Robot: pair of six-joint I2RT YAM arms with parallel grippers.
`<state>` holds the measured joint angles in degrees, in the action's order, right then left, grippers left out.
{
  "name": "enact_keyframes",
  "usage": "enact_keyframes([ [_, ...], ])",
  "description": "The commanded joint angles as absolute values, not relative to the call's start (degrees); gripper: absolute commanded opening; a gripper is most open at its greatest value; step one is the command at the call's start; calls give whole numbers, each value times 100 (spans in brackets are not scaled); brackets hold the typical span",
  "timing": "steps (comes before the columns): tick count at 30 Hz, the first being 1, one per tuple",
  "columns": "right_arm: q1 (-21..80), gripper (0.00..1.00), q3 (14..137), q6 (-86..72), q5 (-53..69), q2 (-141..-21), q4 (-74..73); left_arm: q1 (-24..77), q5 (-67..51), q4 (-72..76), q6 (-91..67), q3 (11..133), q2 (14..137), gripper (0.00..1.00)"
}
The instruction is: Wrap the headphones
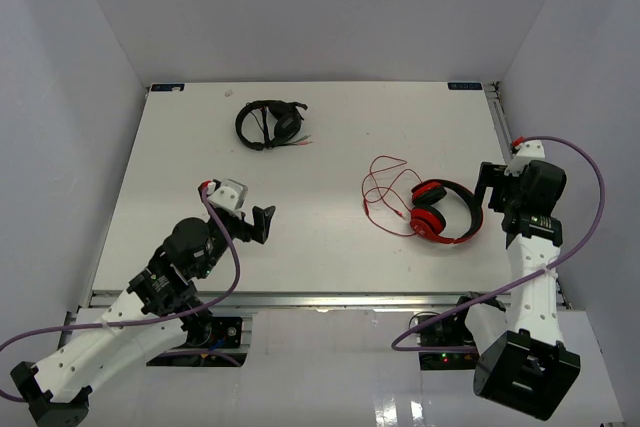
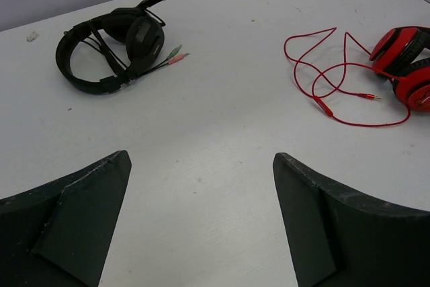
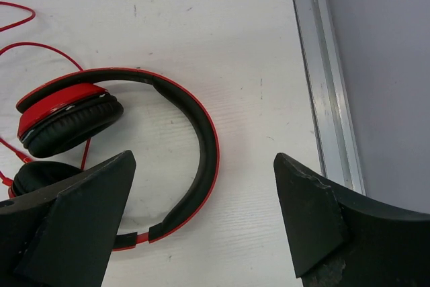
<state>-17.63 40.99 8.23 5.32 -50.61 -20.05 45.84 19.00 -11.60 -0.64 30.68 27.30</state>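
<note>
The red headphones (image 1: 443, 212) lie flat on the white table at the right, ear cups to the left, headband arching right. Their thin red cable (image 1: 384, 188) lies in loose loops to the left of the cups. In the right wrist view part of the headband (image 3: 201, 132) lies between the open fingers, and the cups lie at the left. My right gripper (image 1: 487, 187) is open and empty, just right of the headband. My left gripper (image 1: 262, 225) is open and empty over bare table at the left. The left wrist view shows the cable (image 2: 336, 78) and its plug far right.
A smaller all-black headset (image 1: 268, 123) with a cable lies at the back of the table; it also shows in the left wrist view (image 2: 111, 45). A metal rail (image 3: 326, 85) runs along the table's right edge, close to my right gripper. White walls enclose the table.
</note>
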Motion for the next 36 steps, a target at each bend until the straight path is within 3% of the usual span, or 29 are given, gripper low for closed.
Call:
enact_keyframes([
  [1, -1784, 90, 4103, 1340, 955, -5077, -1958, 4570, 1854, -1143, -62, 3050, 2656, 98],
  [5, -1784, 90, 4190, 3408, 2786, -5054, -2936, 4570, 1846, -1143, -53, 3050, 2654, 98],
  [10, -1784, 90, 4078, 3926, 3197, -5125, -3194, 4570, 1819, -1139, -53, 3059, 2663, 98],
  [18, -1784, 90, 4252, 2396, 1823, -6159, -2361, 4570, 1818, -1143, -45, 3057, 2705, 98],
  [25, -1784, 93, 4561, 2467, 1806, -7323, -2438, 4570, 1825, -1143, -32, 3059, 2704, 98],
  [36, -1782, 97, 4118, 2612, 645, -7903, -1211, 4570, 1728, -1125, -18, 3076, 2674, 98],
])
